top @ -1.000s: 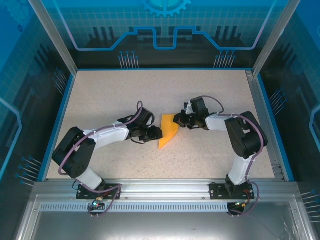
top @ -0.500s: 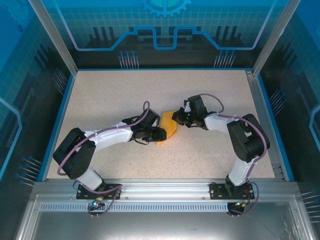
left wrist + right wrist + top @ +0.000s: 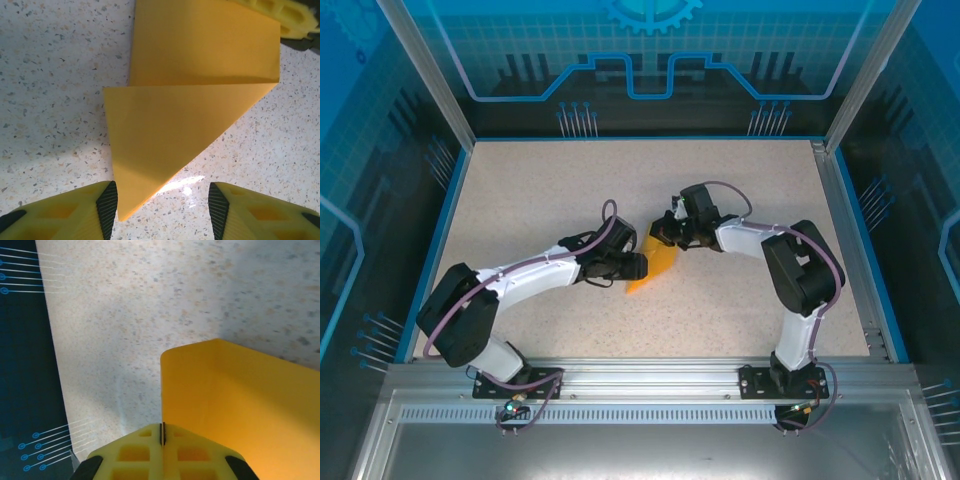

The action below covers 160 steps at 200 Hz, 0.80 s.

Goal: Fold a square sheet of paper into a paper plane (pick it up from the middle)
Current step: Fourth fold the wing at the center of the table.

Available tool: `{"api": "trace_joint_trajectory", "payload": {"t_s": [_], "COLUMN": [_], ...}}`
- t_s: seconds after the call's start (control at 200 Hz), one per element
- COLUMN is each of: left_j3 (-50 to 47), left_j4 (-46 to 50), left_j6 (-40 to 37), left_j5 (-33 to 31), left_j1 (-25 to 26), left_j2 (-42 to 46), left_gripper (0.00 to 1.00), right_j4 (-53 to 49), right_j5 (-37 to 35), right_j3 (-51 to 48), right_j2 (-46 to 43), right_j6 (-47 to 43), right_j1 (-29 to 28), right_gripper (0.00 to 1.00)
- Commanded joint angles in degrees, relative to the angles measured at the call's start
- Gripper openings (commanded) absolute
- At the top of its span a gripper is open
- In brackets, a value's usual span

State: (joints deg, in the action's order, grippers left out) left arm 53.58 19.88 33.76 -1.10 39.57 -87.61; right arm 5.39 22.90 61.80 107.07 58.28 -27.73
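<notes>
Top view: over the last second the right gripper [image 3: 662, 234] has swung left and toward the far side. The square sheet of paper [image 3: 658, 268] went with it and now reads as a narrower orange wedge mid-table [image 3: 550, 190], between the 2 grippers. The left gripper [image 3: 640, 266] sits at the wedge's near-left side. Judgement: a fold is being carried over, crease not yet pressed.

Left wrist view: the sheet [image 3: 170, 135] shows 1 triangular flap lying over a raised panel. The flap's tip sits just beside the left pad [image 3: 107, 202]. The left jaws have widened; they stand apart and clamp nothing.

Right wrist view: the right gripper [image 3: 162, 437] has its fingers pressed together. The sheet's [image 3: 240, 405] lifted edge runs straight into the seam between them, so I judge it pinched there. The panel stands up off the table.
</notes>
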Motion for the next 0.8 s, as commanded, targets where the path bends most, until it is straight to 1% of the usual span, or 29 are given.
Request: {"api": "trace_joint_trajectory", "payload": {"t_s": [0.0, 0.235, 0.425, 0.52, 0.615, 0.715, 0.795], "left_j3": [1.63, 3.52, 4.92, 5.3, 5.14, 5.24, 5.92], "left_j4": [1.13, 2.15, 2.36, 2.55, 2.11, 1.3, 1.64], "left_j6": [-2.38, -4.29, -4.83, -3.81, -2.28, -1.52, -1.07], "left_j5": [0.58, -0.87, -2.18, -3.32, -4.64, -4.77, -6.54], "left_j1": [0.89, 2.53, 4.01, 4.68, 5.0, 5.33, 5.97], "left_j2": [0.13, -2.52, -5.6, -6.92, -8.0, -9.25, -10.5], "left_gripper": [0.54, 0.55, 0.54, 0.54, 0.54, 0.54, 0.53], "right_j4": [-6.48, -7.78, -8.03, -7.14, -6.36, -6.71, -6.88], "right_j5": [-0.72, -1.5, 0.29, 1.72, 3.06, 3.82, 4.75], "right_j3": [2.7, 0.82, 1.18, 1.09, 1.18, 1.4, 1.52], "right_j2": [-1.37, -2.58, -0.79, 0.11, 0.43, 0.42, 0.68], "right_j6": [-1.66, -2.22, -3.48, -3.58, -3.91, -4.33, -4.69], "right_j1": [-0.99, -0.92, -0.23, 0.15, 0.65, 1.03, 1.27], "right_gripper": [0.04, 0.06, 0.1, 0.12, 0.16, 0.18, 0.18]}}
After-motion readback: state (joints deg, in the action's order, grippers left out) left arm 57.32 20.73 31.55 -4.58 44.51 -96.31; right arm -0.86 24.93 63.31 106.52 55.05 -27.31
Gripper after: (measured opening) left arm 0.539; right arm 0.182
